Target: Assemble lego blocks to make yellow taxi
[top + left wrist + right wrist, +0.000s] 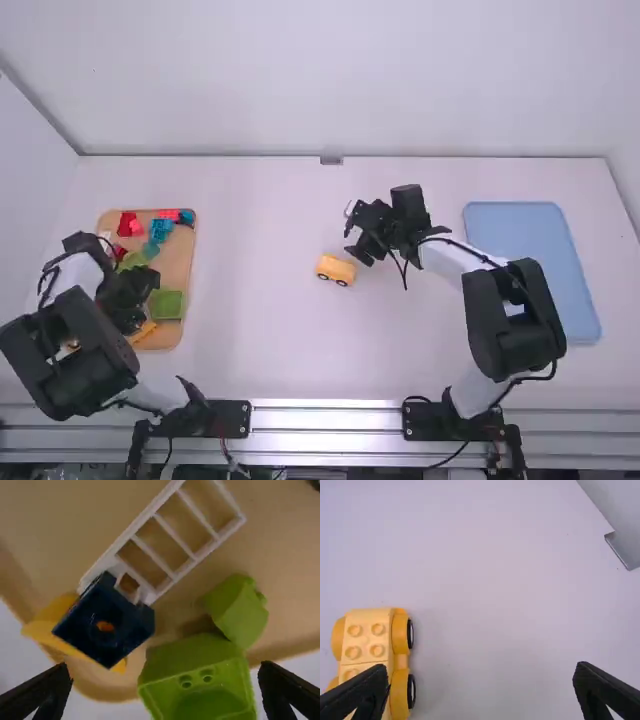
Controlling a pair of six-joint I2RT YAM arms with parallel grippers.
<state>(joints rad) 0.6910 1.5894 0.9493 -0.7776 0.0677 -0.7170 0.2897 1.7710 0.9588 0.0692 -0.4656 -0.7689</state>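
Observation:
In the high view my left gripper (133, 297) hangs over the front part of the block tray. Its fingers stand wide apart in the left wrist view, with the left gripper (167, 692) over a green block (200, 672); a smaller green piece (239, 611), a dark blue block (106, 620) and a yellow piece (50, 625) lie close by. The yellow car base (336, 270) stands on the table at the middle. Just right of and beyond it is my right gripper (355, 232), open and holding nothing. In the right wrist view the studded car base (367, 645) lies beside the right gripper (481, 692).
The tan tray (178, 262) at the far left also holds red pieces (128, 224) and teal pieces (160, 230). A white ladder-like piece (165, 545) lies in it. A blue tray (535, 265) is at the right, beside the right arm.

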